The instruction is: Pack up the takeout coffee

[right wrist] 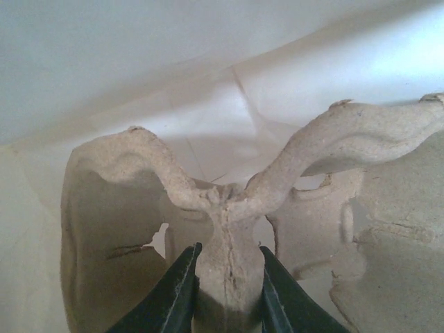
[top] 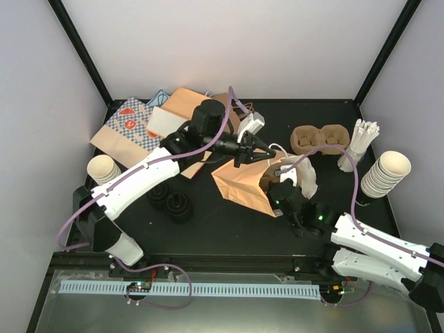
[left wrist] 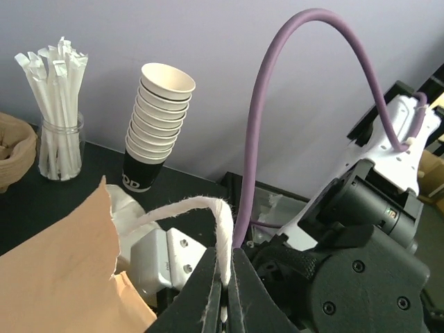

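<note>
While left hand (left wrist: pixel 223 267) pinches bag handle (left wrist: pixel 184 206), right hand (right wrist: pixel 227 255) clamps carrier (right wrist: pixel 229 201), mostly hidden inside bag (top: pixel 239 184).

I see the paper bag (top: pixel 239 184) at mid-frame on the counter (top: pixel 229 225), its handle (left wrist: pixel 187 206) in the left end effector (left wrist: pixel 225 267), and a carrier (right wrist: pixel 312 146) inside it in the right end effector (right wrist: pixel 227 255). A second carrier (top: pixel 318 137), the straws (top: pixel 362 139) and a cup stack (top: pixel 386 173) stand upper right; lids (top: pixel 173 201) lie lower left of the bag.

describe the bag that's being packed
At the middle of the black table a brown bag lies on its side. Unlike the flat bags piled back left, it is open, its white handle pinched by the left gripper.
</note>
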`<state>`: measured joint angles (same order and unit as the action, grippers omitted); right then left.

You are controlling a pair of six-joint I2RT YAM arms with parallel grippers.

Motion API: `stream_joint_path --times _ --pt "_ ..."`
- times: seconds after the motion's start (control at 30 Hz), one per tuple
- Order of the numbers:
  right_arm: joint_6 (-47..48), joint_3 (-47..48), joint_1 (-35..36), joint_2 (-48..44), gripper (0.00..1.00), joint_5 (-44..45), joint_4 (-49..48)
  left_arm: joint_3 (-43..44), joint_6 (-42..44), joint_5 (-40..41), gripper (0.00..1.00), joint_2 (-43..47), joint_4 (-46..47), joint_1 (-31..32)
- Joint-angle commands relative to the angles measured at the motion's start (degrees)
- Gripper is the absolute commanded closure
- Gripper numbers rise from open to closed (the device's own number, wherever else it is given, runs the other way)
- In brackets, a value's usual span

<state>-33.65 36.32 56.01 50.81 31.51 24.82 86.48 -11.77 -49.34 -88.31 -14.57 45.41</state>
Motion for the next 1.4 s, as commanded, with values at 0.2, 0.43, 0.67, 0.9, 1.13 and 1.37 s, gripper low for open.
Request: stream_joint_path --times 0.2,0.43,0.67,0.9,1.13,1.37 --pt "-8.88 -1.14 9.29 13.05 0.78 10.74 -1.79 -5.07 12.55 2.07 0.97 3.3 -5.48 0.43" --pt "-3.18 -1.07 15.76 18.91 0.76 7.76 -9.92 -12.14 14.53 5.39 0.47 11.81 -7.11 0.36" --pt "4.65 -6.66 15.75 14.56 0.73 5.98 -20.78 -17.56 13.42 19.66 0.01 25.5 -11.22 -0.32" --pt "9.86 -7.3 15.8 13.75 0.73 5.68 -24.37 -21.86 5.5 38.91 0.01 31.0 -19.36 -7.58" --pt "11.59 -8.23 15.75 12.93 0.73 4.05 -25.72 -20.18 -1.22 40.12 0.16 21.35 -27.37 -16.41" --pt "12.13 -8.21 15.8 13.06 0.73 2.95 -25.79 -14.75 -1.43 36.79 0.6 7.75 -32.49 -22.9"
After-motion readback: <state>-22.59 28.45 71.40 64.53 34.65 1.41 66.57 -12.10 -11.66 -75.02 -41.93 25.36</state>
